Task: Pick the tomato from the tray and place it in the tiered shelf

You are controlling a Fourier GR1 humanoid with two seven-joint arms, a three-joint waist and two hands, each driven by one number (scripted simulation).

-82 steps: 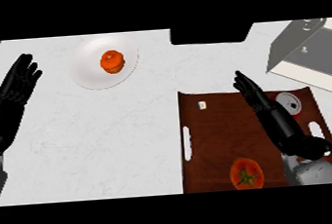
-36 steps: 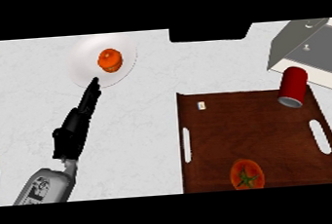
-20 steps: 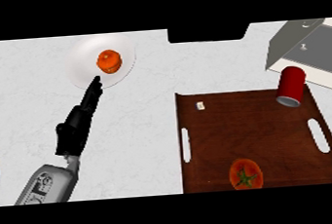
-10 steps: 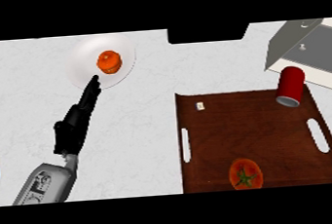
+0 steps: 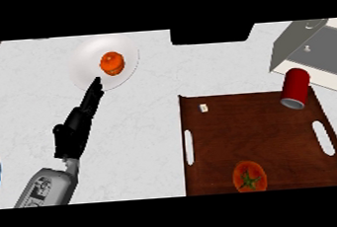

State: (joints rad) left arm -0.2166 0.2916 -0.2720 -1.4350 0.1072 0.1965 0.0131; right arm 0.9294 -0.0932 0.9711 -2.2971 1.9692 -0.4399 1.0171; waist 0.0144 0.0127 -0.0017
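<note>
Down at six o'clock on the brown tray [image 5: 274,123] we see the tomato [image 5: 249,175], lying alone with nothing touching it. Our left hand [image 5: 81,122] is well apart from it, at nine o'clock, fingers straight and holding nothing, its tips reaching the edge of a white plate [image 5: 87,61] with an orange fruit [image 5: 111,62]. Our right hand does not show. The tiered shelf [image 5: 313,46] waits at two o'clock, near a red can [image 5: 295,88]. We think the job has not begun: picking and placing are both left.
</note>
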